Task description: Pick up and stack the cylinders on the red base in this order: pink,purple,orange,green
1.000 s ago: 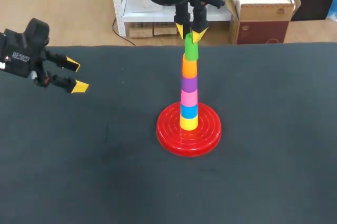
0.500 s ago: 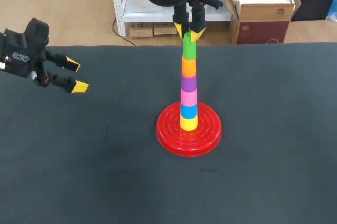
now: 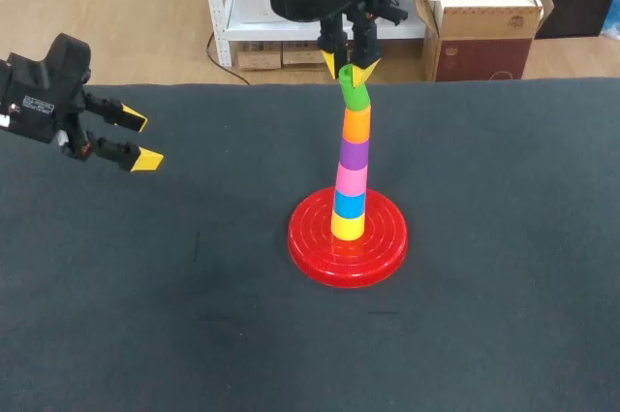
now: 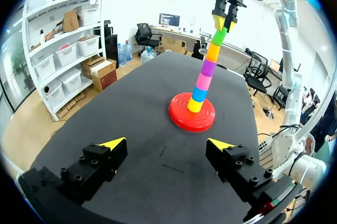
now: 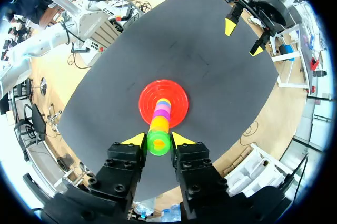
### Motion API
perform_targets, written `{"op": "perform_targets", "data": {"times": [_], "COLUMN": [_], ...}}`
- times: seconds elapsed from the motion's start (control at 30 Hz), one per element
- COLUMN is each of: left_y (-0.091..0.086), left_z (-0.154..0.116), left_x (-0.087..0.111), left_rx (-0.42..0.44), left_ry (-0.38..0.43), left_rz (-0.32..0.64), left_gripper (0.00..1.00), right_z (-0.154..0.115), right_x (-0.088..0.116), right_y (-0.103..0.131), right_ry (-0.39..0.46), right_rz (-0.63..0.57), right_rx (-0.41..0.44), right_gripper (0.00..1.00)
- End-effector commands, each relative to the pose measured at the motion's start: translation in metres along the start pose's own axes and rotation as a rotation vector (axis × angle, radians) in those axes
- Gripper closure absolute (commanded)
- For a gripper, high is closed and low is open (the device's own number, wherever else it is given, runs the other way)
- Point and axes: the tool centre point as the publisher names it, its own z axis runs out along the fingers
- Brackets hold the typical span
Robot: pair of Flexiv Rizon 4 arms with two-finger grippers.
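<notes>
While the right tool [image 3: 347,71] pinches the green cylinder [image 3: 353,97], tilted atop the orange cylinder [image 3: 356,125], the last step seems in hand: straighten, seat, then release; left tool [image 3: 140,141] hangs wide

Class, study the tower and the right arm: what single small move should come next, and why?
Probably shift the right gripper sideways until it stands over the middle of the red base, before its fingers open. It grips the green cylinder, which sits tilted, and the tower beneath it leans off upright.

A dark table [image 3: 145,334], seemingly cloth-covered, under even light.
</notes>
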Motion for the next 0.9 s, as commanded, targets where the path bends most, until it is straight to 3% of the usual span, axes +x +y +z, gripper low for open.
{"op": "perform_targets", "data": {"times": [0.03,0.57,0.9], "left_y": [0.001,0.001,0.001], "left_z": [0.0,0.0,0.0], "left_x": [0.002,0.002,0.002], "left_rx": [0.0,0.0,0.0], "left_ry": [-0.003,-0.003,-0.003], "left_rz": [0.003,0.003,0.003], "left_gripper": [0.0,0.0,0.0], "right_z": [0.012,0.006,0.007], "right_x": [0.001,-0.003,0.001], "right_y": [0.004,0.014,0.015], "right_ry": [-0.014,-0.04,-0.135], "right_rz": [0.015,0.092,0.156], "right_rx": [0.001,0.1,0.194], "right_gripper": [1.0,1.0,1.0]}}
